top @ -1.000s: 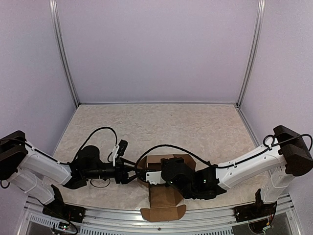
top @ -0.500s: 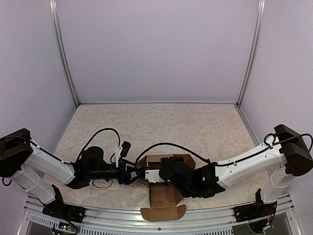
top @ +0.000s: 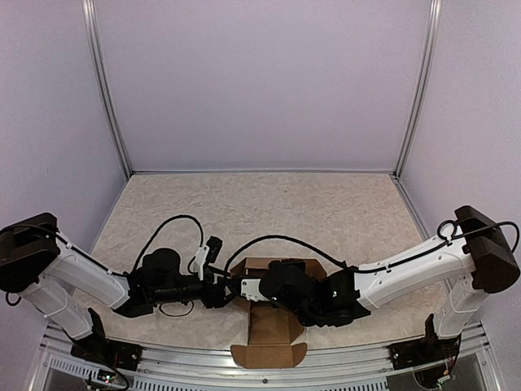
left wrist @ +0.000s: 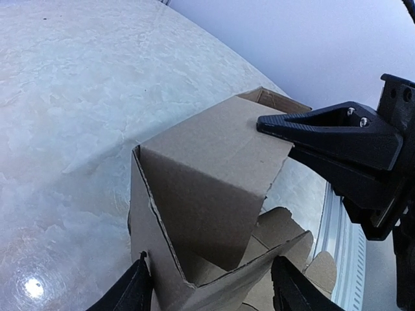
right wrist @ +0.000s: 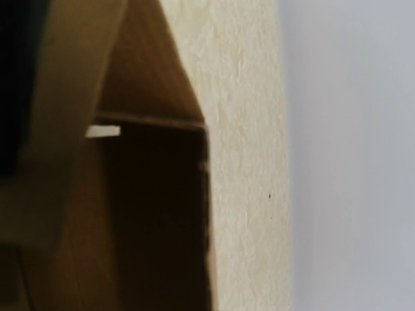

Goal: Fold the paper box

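Note:
The paper box [top: 275,327] is brown cardboard, partly folded, near the table's front edge between my arms. Its long flap lies flat toward the front rail. In the left wrist view the box [left wrist: 207,175] has raised walls and a flap bent over its top. My left gripper [top: 225,295] is open, and its fingers [left wrist: 133,293] straddle the box's near corner. My right gripper [top: 249,287] reaches in from the right; its black fingers [left wrist: 331,129] pinch the edge of the top flap. The right wrist view shows cardboard [right wrist: 130,97] close up beside the table and wall, with its own fingers hidden.
The beige table [top: 269,208] stretches behind the box to the lilac back wall. A metal rail [top: 244,371] runs along the front edge just below the box's flap. Black cables [top: 175,220] loop over both arms.
My left arm has moved right, bringing its gripper up to the box. My right gripper has shifted slightly left over the box. The near flap has slid a little left.

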You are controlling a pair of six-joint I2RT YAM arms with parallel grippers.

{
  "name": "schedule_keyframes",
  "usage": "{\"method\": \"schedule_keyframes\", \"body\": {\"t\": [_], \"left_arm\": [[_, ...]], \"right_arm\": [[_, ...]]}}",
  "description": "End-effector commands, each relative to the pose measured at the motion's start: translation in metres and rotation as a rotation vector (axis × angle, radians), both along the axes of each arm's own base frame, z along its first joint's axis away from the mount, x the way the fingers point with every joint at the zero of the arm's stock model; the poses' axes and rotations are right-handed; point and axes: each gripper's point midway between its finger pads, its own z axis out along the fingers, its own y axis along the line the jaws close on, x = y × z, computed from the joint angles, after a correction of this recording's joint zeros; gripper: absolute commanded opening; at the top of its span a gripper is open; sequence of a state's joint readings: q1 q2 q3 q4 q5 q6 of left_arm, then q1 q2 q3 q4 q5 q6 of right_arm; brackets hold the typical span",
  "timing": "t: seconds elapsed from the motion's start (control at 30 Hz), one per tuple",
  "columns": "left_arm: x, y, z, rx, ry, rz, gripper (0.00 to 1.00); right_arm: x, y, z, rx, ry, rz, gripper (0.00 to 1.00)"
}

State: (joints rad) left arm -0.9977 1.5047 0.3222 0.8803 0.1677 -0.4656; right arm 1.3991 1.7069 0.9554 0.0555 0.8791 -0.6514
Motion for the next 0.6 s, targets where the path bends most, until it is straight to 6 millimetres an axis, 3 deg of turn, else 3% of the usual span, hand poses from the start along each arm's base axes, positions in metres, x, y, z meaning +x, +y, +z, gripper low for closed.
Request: {"method": "schedule_keyframes", "body": {"t": [0.0, 0.57], "left_arm": [[0.0087, -0.0029, -0.0001, 0.02, -0.013, 0.067, 0.6], [0.013, -0.0039, -0.0099, 0.082, -0.016, 0.177, 0.48]], "right_arm": [[0.0015, 0.0043, -0.005, 0.021, 0.028, -0.024, 0.0], [0.001, 0.0025, -0.008, 0.056, 0.08, -0.052, 0.0]]}}
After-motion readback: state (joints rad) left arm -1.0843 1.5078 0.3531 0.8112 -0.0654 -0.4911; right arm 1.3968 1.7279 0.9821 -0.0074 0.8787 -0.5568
